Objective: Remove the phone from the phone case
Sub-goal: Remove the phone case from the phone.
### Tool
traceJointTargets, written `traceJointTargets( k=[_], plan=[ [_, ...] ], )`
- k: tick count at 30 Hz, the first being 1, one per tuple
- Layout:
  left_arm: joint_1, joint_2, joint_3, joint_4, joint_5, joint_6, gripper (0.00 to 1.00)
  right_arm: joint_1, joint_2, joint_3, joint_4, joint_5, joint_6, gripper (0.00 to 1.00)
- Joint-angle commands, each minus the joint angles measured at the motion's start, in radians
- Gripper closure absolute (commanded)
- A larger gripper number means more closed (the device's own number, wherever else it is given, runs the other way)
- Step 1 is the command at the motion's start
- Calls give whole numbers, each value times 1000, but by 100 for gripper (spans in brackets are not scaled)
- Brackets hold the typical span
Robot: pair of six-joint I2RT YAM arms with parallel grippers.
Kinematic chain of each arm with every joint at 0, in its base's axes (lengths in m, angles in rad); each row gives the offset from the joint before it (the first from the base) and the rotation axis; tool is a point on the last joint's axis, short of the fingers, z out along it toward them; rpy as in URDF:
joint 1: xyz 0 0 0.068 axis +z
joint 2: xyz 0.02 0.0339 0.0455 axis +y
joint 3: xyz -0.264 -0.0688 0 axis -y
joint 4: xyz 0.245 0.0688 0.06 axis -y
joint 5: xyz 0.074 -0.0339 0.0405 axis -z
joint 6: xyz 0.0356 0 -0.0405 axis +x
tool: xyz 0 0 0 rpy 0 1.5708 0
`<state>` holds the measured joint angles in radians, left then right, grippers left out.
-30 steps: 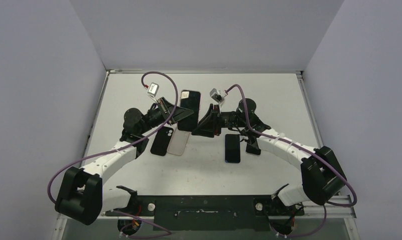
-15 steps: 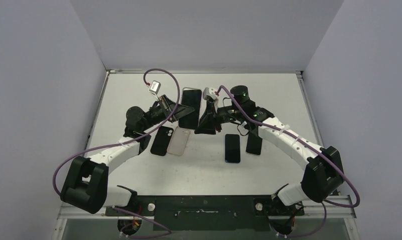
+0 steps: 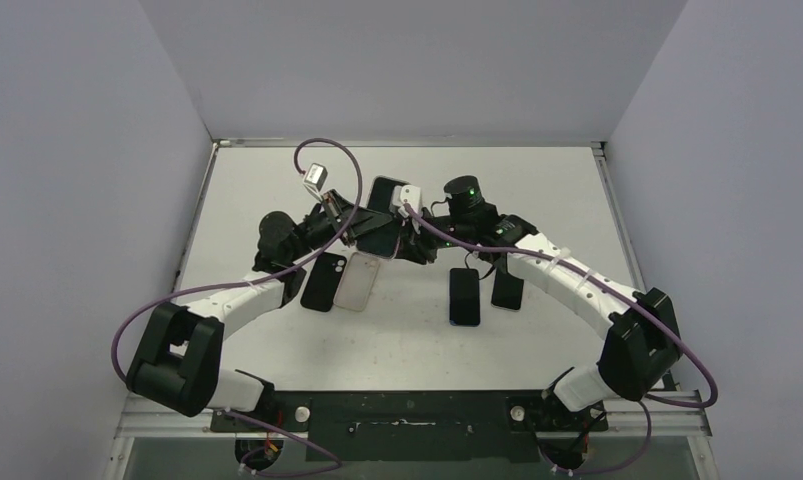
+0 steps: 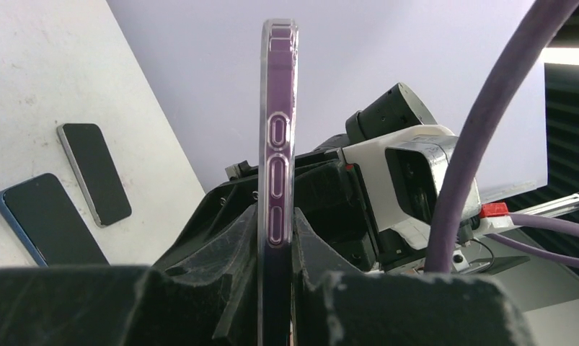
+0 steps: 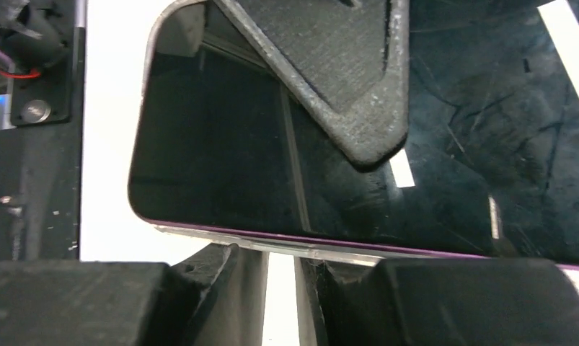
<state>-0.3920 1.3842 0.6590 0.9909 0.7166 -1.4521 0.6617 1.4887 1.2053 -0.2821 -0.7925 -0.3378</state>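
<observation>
Clamping the cased phone edge-on, your left gripper (image 4: 275, 254) presses its fingers against both faces of the phone case (image 4: 279, 180), low in the centre of the left wrist frame. The purple phone (image 4: 278, 72) sits inside it, standing upright.

Your right gripper (image 5: 280, 277) has its fingers nearly together with a thin slit between them. The tips are at the case's lower edge, at the bottom of the right wrist frame. You cannot tell whether they pinch anything.

From above, both grippers meet just above centre. Below them on the table (image 3: 397, 340) lie a dark handset (image 3: 323, 283), a pale flat piece (image 3: 358, 283) and a blue-edged handset (image 3: 464, 297).
</observation>
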Motion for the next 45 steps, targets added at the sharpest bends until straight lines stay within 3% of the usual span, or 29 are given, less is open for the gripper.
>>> traceJointTargets(
  k=[1,5,11,14,24,29,33,45],
  plan=[
    [-79,-37,57,142,165,-96,100,-4,-8,-21,244,229,-21,100],
    [-58,-55,43,100,149,-46,100,-37,-38,-57,242,149,83,95],
    [-36,-98,30,-59,74,117,100,-103,-176,-217,397,43,387,53],
    [-35,-114,28,-102,35,171,100,-134,-248,-304,528,29,576,39],
    [-34,-142,18,-114,-2,232,100,-182,-311,-494,1018,4,1147,28],
    [-37,-152,5,-72,3,226,100,-182,-253,-476,1089,19,1223,29],
    [-44,-152,4,-49,21,225,100,-182,-205,-459,1162,5,1267,35],
    [-39,-148,39,-112,125,310,100,-198,-100,-382,1311,-170,1358,95]
  ],
)
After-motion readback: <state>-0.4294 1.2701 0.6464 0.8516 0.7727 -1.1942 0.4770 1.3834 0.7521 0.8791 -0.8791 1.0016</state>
